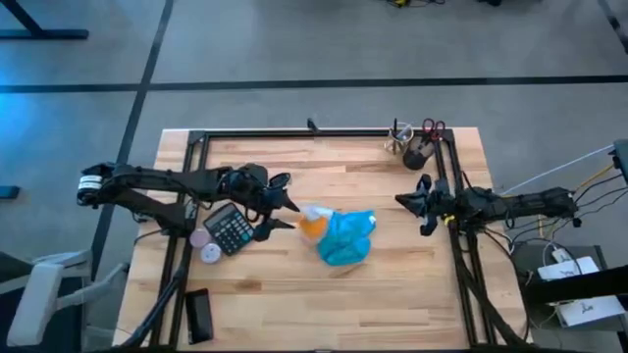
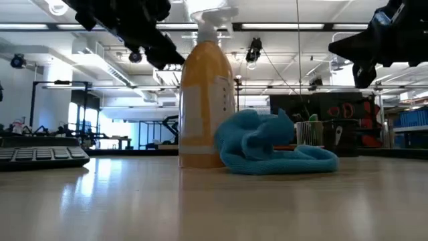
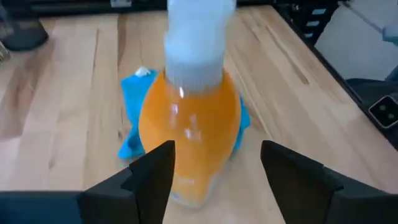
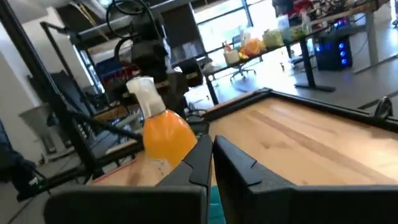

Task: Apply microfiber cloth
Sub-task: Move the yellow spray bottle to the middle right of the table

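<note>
Beside the orange spray bottle, on the side away from the cloth: left gripper, fingers spread wide, empty, raised above the table; the bottle stands just ahead of the gap between them. Left arm reaches in level from the table's left edge, bent at the elbow.

Touching the bottle's other side: microfiber cloth, turquoise-blue, crumpled in a loose heap on the wooden table, lying against the bottle's base.

Well beyond the cloth from the bottle, near the right frame rail: right gripper, fingers pressed together, holding nothing, raised off the table and pointed toward the bottle. Right arm stretched level from the table's right edge.

On the left gripper's side of the bottle: black calculator. Near the front left corner: black phone. At the back right corner: dark cup of scissors.
</note>
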